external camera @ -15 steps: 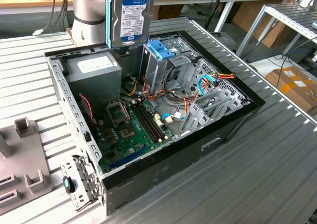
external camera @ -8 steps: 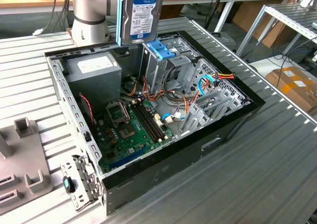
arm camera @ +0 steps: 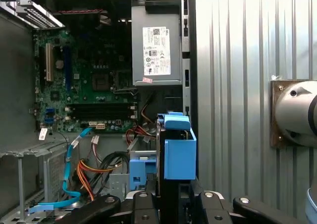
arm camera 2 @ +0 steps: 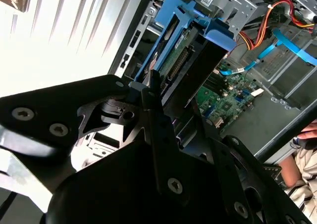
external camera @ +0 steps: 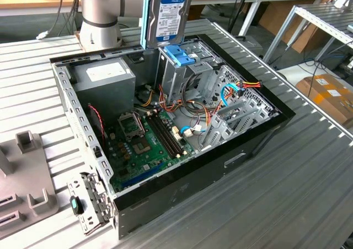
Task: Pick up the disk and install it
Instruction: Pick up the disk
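Gripped the disk (external camera: pixel 170 15) on edge in the clenched hand (arm camera: pixel 173 200) above the cage (external camera: pixel 179 67) — probably best held plumb, square to it.

Silver, blue-framed disk (external camera: pixel 168 15); green motherboard (external camera: pixel 144 144); grey power supply (external camera: pixel 105 82).

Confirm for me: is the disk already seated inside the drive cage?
No. In the exterior view the disk hangs upright above the cage's blue top, with none of it inside.
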`<state>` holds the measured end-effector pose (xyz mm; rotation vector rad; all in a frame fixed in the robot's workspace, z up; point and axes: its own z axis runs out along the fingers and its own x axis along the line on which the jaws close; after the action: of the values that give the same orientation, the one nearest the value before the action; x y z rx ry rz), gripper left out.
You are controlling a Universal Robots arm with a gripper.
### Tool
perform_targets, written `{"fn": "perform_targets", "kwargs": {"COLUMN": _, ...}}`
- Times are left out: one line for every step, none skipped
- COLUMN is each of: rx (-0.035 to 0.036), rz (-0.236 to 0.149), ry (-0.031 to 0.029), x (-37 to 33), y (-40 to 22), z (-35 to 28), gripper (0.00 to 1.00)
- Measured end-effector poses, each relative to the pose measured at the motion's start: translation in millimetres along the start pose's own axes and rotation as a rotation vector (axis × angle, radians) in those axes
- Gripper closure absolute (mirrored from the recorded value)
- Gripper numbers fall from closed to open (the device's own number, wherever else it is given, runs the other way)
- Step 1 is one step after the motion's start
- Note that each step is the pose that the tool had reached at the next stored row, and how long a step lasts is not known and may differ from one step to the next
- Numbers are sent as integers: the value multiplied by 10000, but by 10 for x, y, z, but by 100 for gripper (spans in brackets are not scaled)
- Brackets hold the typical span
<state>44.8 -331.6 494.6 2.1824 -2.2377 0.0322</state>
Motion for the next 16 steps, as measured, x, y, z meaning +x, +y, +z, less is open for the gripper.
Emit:
{"fn": "perform_targets", "kwargs": {"rx": 0, "rz": 0, "ry": 1, "x": -4, "y": -54, "z": 0, "gripper": 65}}
{"fn": "perform_targets", "kwargs": {"rx": 0, "rz": 0, "ry": 1, "x": -9, "y": -112, "z": 0, "gripper": 65}}
{"fn": "perform_targets", "kwargs": {"rx": 0, "rz": 0, "ry": 0, "x": -13, "y": -154, "z": 0, "gripper": 65}}
{"fn": "perform_targets", "kwargs": {"rx": 0, "rz": 1, "ry": 1, "x": -16, "y": -187, "z": 0, "gripper": 65}}
{"fn": "perform_targets", "kwargs": {"rx": 0, "rz": 0, "ry": 1, "x": -20, "y": -233, "z": 0, "gripper": 65}}
{"fn": "perform_targets", "kwargs": {"rx": 0, "rz": 1, "ry": 1, "x": -23, "y": -267, "z": 0, "gripper": 65}}
{"fn": "perform_targets", "kwargs": {"rx": 0, "rz": 0, "ry": 1, "x": -27, "y": -322, "z": 1, "gripper": 65}}
{"fn": "perform_targets", "kwargs": {"rx": 0, "rz": 1, "ry": 2, "x": -29, "y": -357, "z": 1, "gripper": 65}}
{"fn": "perform_targets", "kwargs": {"rx": 0, "rz": 0, "ry": 0, "x": -32, "y": -413, "z": 1, "gripper": 65}}
{"fn": "perform_targets", "kwargs": {"rx": 0, "rz": 0, "ry": 0, "x": -35, "y": -449, "z": 2, "gripper": 65}}
{"fn": "perform_targets", "kwargs": {"rx": 0, "rz": 0, "ry": 1, "x": -38, "y": -487, "z": 1, "gripper": 65}}
{"fn": "perform_targets", "kwargs": {"rx": 0, "rz": 0, "ry": 2, "x": -40, "y": -525, "z": 1, "gripper": 65}}
{"fn": "perform_targets", "kwargs": {"rx": 0, "rz": 0, "ry": 1, "x": -45, "y": -595, "z": 2, "gripper": 65}}
{"fn": "perform_targets", "kwargs": {"rx": 0, "rz": 0, "ry": 0, "x": -50, "y": -681, "z": 2, "gripper": 65}}
{"fn": "perform_targets", "kwargs": {"rx": 0, "rz": 0, "ry": 0, "x": -52, "y": -705, "z": 3, "gripper": 65}}
{"fn": "perform_targets", "kwargs": {"rx": 0, "rz": 1, "ry": 1, "x": -51, "y": -706, "z": 2, "gripper": 65}}
